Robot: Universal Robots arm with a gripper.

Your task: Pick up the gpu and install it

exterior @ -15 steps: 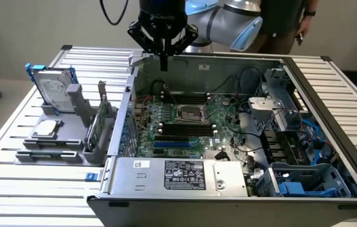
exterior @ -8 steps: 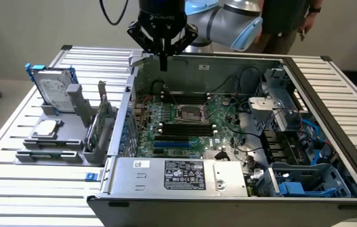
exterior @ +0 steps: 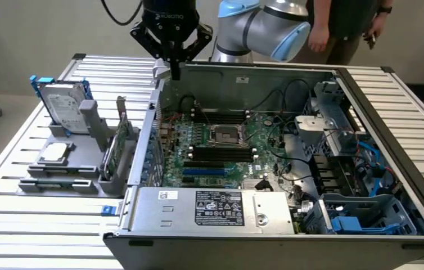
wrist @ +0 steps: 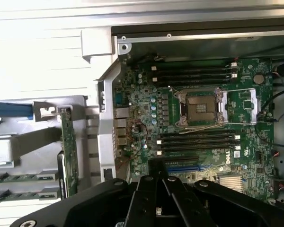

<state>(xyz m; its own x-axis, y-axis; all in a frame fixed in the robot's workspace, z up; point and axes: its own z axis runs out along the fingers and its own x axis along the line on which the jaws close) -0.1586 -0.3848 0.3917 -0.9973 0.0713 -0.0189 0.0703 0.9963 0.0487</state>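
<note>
– What's biggest here?
– The slatted table point(exterior: 39, 225), then the open computer case point(exterior: 272, 250) on it, its motherboard point(exterior: 220, 140) showing.
– And the gpu point(exterior: 118, 143)?
– It stands on edge in the grey rack point(exterior: 54, 183), just beside the case on the exterior view's left.
– The gripper point(exterior: 174, 72)?
– It hangs above the case's inside, near its left wall, fingers pressed together, holding nothing.

The arm point(exterior: 272, 31) bends over; its claw point(exterior: 173, 71) points straight down, fingers pressed together, empty.
</note>
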